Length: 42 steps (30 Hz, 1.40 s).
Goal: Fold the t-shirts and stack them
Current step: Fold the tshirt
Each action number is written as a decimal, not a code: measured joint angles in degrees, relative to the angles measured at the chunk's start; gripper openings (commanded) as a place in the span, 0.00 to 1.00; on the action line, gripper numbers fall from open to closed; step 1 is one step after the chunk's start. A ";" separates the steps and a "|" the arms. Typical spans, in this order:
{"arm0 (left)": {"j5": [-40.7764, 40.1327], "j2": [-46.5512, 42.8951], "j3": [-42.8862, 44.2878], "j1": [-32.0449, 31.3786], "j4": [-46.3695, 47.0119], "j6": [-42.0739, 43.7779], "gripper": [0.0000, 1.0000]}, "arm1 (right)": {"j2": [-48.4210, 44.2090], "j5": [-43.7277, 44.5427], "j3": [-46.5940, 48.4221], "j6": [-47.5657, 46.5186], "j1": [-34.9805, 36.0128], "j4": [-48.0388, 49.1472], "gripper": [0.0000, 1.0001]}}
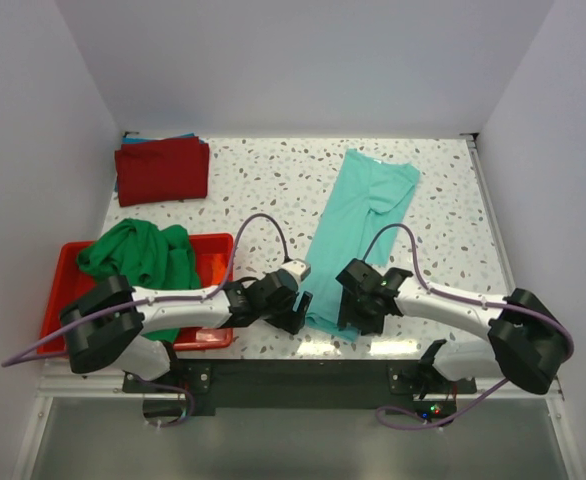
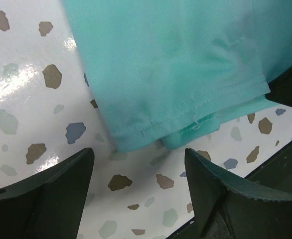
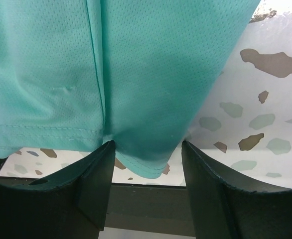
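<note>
Far left of the left end effector (image 2: 138, 160), a green tee (image 1: 143, 255) lies heaped in the red bin (image 1: 216, 268), and a folded dark red tee (image 1: 163, 170) sits beyond it on the table (image 1: 263, 180); that end effector is spread open, the teal tee (image 1: 358, 220) hem corner just ahead of its gap; the right end effector (image 3: 147, 149) gapes too, the hem at its mouth; closing short could catch one layer, or nothing, skewing the fold.

Plain white walls (image 1: 303, 60) on three sides. Speckled terrazzo table (image 1: 263, 185) (glossy, catching glare from overhead light). Black rail (image 1: 303, 383) along near edge.
</note>
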 measured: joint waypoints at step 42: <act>-7.96 2.47 0.57 -2.62 0.09 -4.98 0.00 | -6.14 1.79 -2.45 3.48 0.00 -6.47 0.00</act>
